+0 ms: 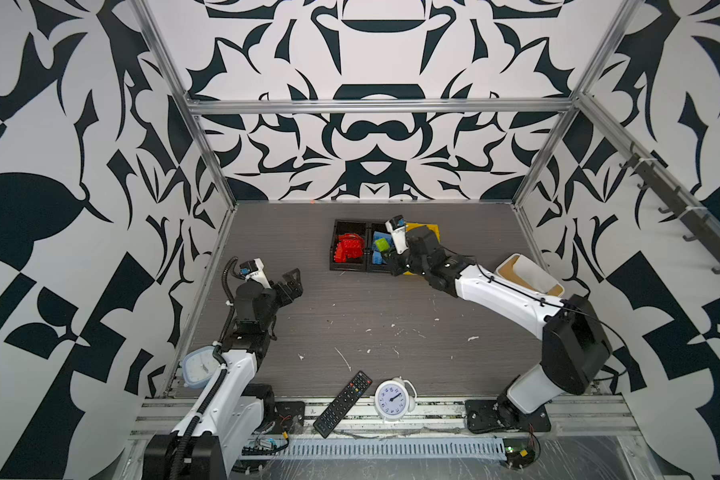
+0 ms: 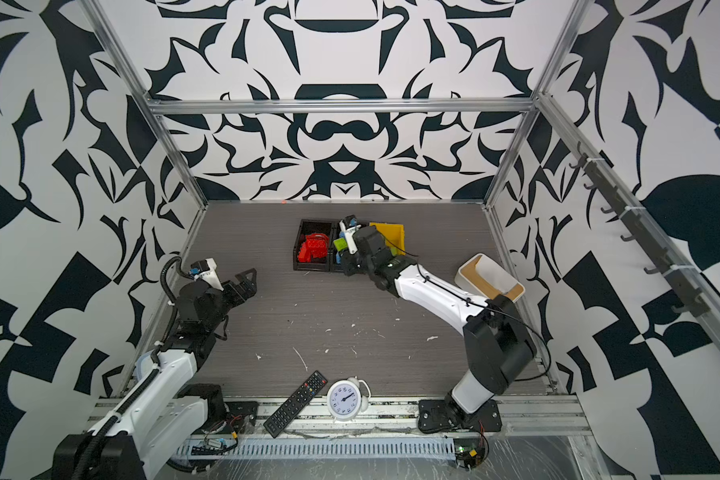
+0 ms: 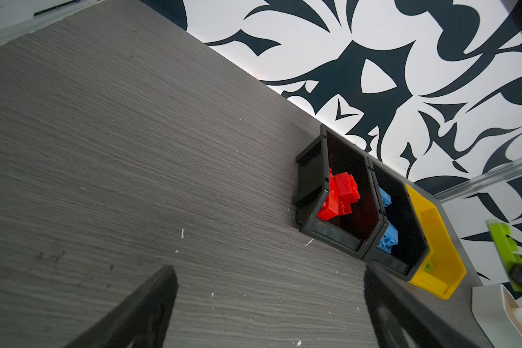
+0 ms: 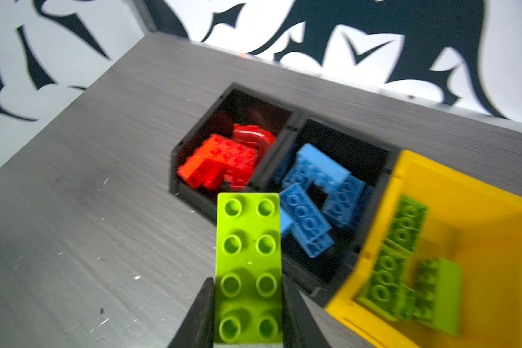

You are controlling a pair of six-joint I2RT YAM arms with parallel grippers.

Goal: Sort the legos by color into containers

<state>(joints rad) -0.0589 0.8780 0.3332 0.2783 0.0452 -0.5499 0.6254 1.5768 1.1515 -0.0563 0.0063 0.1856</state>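
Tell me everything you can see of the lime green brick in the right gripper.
The lime green plastic lego brick is a glossy two-by-four rectangle with eight hollow round studs. The black fingers of the right gripper clamp its long sides at one end; the other end juts free. It hangs in the air, studs toward the wrist camera, near the yellow plastic bin of green bricks. Only the fingers touch it.
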